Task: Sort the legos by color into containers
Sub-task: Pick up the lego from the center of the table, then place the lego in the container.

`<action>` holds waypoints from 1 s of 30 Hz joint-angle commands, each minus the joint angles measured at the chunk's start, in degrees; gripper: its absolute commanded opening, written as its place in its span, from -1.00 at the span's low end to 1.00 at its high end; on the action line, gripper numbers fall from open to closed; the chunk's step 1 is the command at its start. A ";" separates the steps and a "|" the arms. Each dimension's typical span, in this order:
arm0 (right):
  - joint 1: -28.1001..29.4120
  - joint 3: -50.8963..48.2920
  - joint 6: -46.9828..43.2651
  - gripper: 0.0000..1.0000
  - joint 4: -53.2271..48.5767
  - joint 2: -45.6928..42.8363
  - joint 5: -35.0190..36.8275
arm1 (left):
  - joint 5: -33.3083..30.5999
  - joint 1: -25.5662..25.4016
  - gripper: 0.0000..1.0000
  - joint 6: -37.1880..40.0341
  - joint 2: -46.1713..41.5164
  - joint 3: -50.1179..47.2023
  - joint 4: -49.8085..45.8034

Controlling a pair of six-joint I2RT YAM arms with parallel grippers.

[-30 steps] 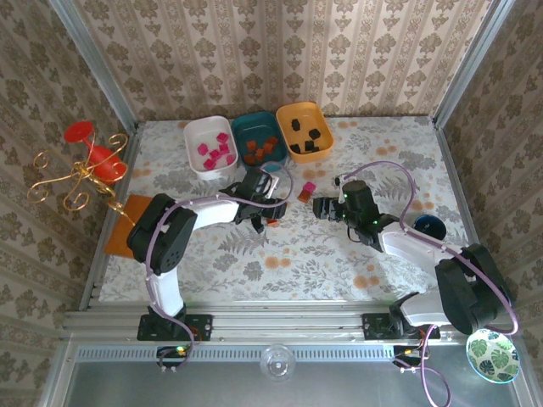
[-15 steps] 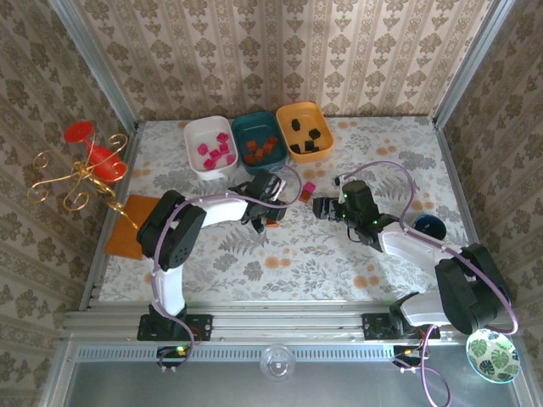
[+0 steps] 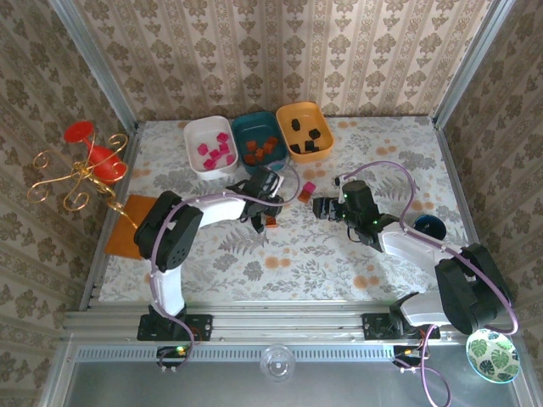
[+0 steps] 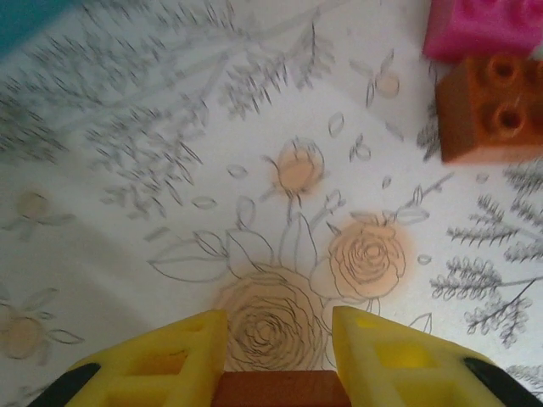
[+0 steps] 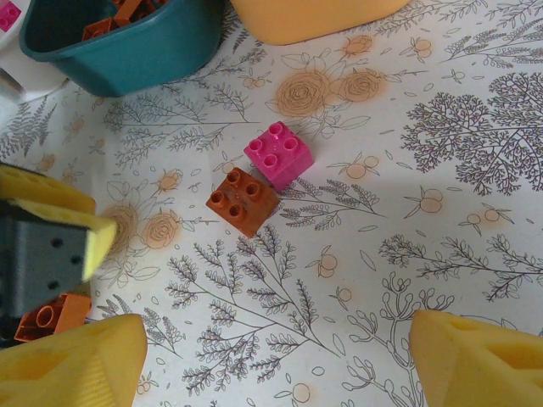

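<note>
Two robot arms work over a flower-printed table (image 3: 339, 254). The left end effector (image 3: 266, 217) is closed on a small orange-red block (image 4: 280, 392), pinched between its yellow fingers (image 4: 178, 356) low against the table.

Just ahead of that end effector and to its right lie a pink block (image 4: 488, 25) and a second orange-red block (image 4: 492, 106), touching or nearly so. Further ahead sit the teal tray (image 3: 240, 123), already holding orange-red blocks, the white tray (image 3: 191, 136) and the orange tray (image 3: 284, 114).

The right end effector (image 5: 271, 365) hangs open above the table, with the two loose blocks ahead of it.

The blocks look hard, light and smooth. They would likely be best squeezed across two flat opposite sides, below the studs. A corner grip could make one twist or pop out.

A second ago the left jaws stood wider around the block; they have since closed on it. The right end effector and the loose blocks have not moved.
</note>
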 commanded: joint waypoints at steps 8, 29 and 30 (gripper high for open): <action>-0.19 1.37 0.16 0.65 -0.99 -0.16 -0.77 | 3.98 8.70 -0.40 -2.97 -6.98 3.50 6.40; -0.12 1.28 0.46 0.65 -0.21 0.56 -1.18 | 4.76 16.92 -0.20 -0.47 23.15 44.40 -4.86; -0.16 1.28 0.50 0.65 -0.21 0.76 -1.19 | 4.73 17.03 -0.15 -0.11 24.27 46.65 -6.57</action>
